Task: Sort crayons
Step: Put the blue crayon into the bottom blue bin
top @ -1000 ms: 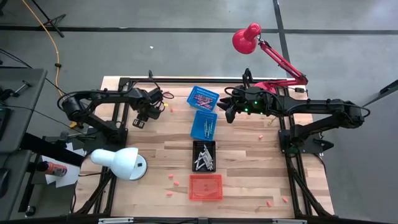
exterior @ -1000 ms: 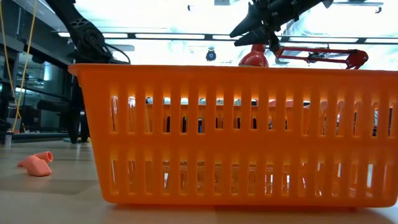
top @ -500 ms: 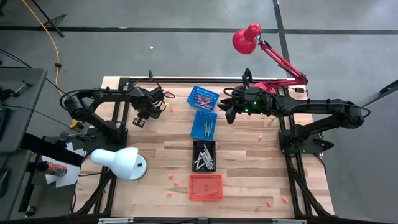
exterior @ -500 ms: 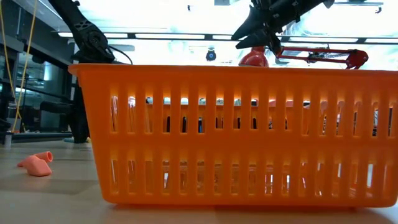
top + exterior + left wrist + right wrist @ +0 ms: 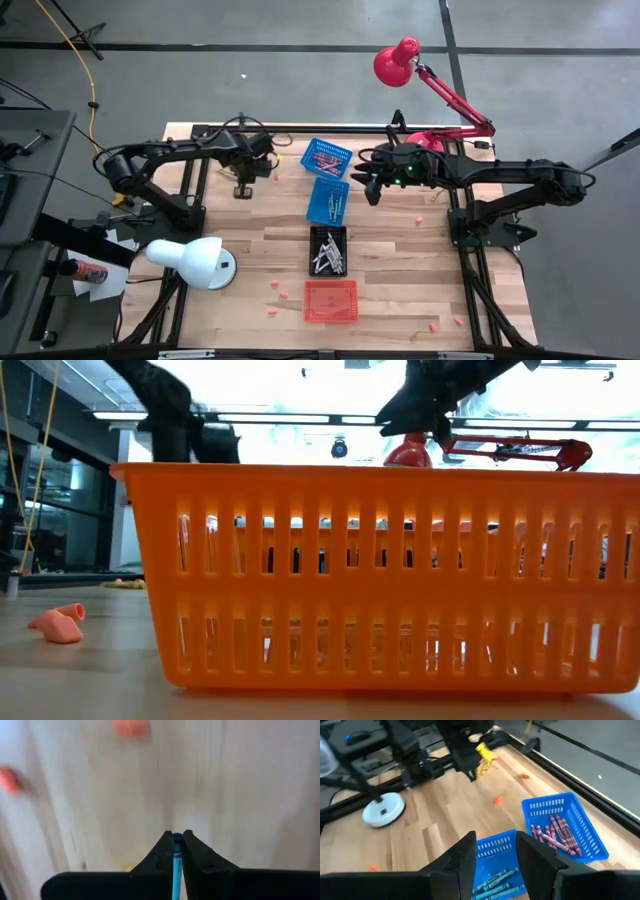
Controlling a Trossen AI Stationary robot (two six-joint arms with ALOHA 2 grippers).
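Observation:
My left gripper (image 5: 176,840) is shut on a blue crayon (image 5: 176,862); it points down over the far left of the table (image 5: 244,186). Loose yellow crayons (image 5: 482,757) lie on the wood near it. My right gripper (image 5: 495,855) hangs open, with nothing between its fingers, above the baskets' far end (image 5: 370,185). A blue basket (image 5: 567,827) holds red crayons. A second blue basket (image 5: 495,870) holds blue ones. A black basket (image 5: 328,250) holds grey ones. Nearest stands an orange basket (image 5: 380,580). My left gripper pinches the blue crayon between its two fingers, which point down from above. The crayon runs along the fingers, and its end (image 5: 177,838) shows right at the fingertips. It appears to hang clear of the wood below.
A white lamp (image 5: 195,260) stands at the near left and a red lamp (image 5: 400,60) reaches over the far right. Small pink bits (image 5: 280,292) lie scattered on the wood, one (image 5: 58,624) beside the orange basket. The four baskets form a row down the table's middle.
My left gripper has risen from the table and gone a little toward the table's right, nearer the baskets, and its wrist has rolled. My right gripper has stayed where it was.

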